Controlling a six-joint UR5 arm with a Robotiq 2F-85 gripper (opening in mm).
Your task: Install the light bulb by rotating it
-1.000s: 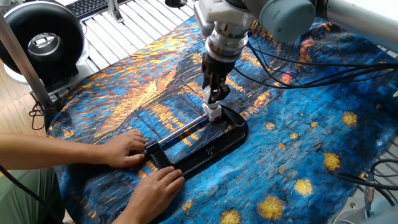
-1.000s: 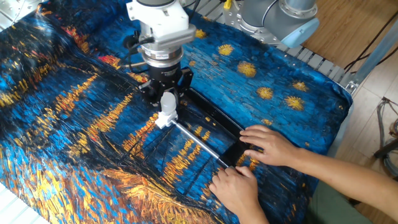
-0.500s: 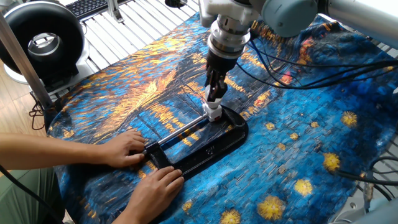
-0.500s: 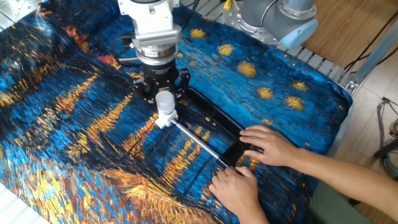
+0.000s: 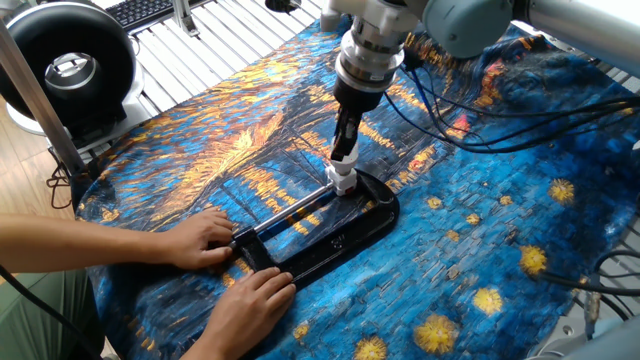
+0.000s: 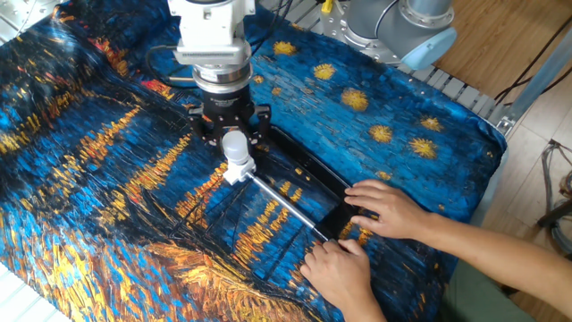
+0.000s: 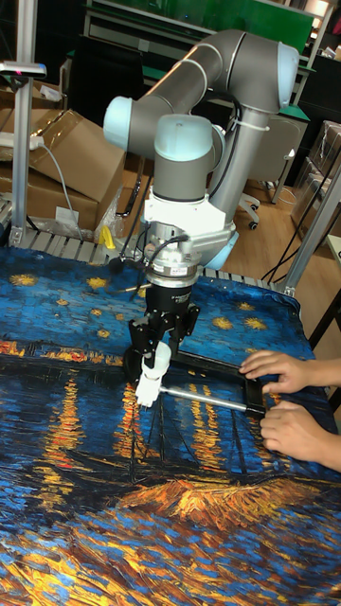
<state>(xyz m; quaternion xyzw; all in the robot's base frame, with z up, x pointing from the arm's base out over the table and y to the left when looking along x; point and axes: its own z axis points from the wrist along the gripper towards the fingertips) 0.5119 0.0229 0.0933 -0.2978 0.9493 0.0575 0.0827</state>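
Note:
The light bulb [image 6: 234, 147], small, round and frosted white, stands upright in the white socket block [image 6: 237, 170] at the end of a black frame [image 6: 308, 170]. My gripper [image 6: 231, 131] hangs just over it, partly closed, its black fingers [image 6: 205, 126] at the bulb's top. From the one fixed view the gripper [image 5: 345, 142] appears edge-on above the light bulb [image 5: 344, 162]. In the tall view the light bulb [image 7: 155, 359] shows just below the gripper [image 7: 159, 341].
A person's two hands [image 5: 205, 240] [image 5: 250, 298] press on the near end of the black frame [image 5: 340, 235], which carries a metal rod [image 5: 290, 208]. A blue and orange painted cloth [image 5: 480, 250] covers the table. A black fan [image 5: 65, 60] stands at one corner, and cables [image 5: 500, 120] trail off the arm.
The gripper has turned and shifted slightly at the bulb, which stays in the socket. The person's hands have not moved.

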